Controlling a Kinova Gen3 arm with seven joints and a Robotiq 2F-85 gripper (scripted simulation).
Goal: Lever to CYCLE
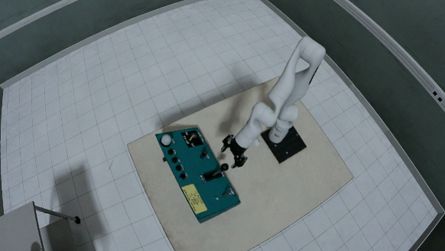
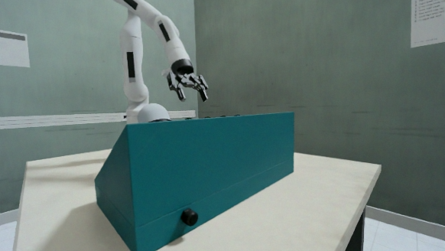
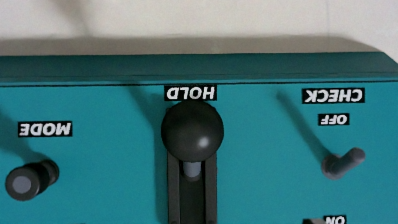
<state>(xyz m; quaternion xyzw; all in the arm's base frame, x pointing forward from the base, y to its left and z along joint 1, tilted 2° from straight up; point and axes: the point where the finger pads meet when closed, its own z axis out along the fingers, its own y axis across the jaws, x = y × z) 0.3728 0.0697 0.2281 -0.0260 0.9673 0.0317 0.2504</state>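
Observation:
The teal console [image 1: 196, 174] lies on the beige table. Its lever has a black ball knob [image 3: 192, 131] that stands at the HOLD label [image 3: 190, 92], at the end of a black slot [image 3: 191, 192]. The knob also shows in the overhead view [image 1: 224, 167]. My gripper [image 1: 232, 151] is open and empty, hovering above the console's edge beside the lever. It shows above the console in the side view [image 2: 190, 89]. The fingers are out of the wrist view. The CYCLE end of the slot is out of the wrist view.
A MODE knob [image 3: 30, 180] sits left of the lever and a CHECK toggle [image 3: 343, 163] sits right of it in the wrist view. A white dome [image 1: 166, 139], a dial [image 1: 192, 138], several black buttons [image 1: 177, 164] and a yellow label [image 1: 193, 199] are on the panel. My base [image 1: 287, 143] stands to the right.

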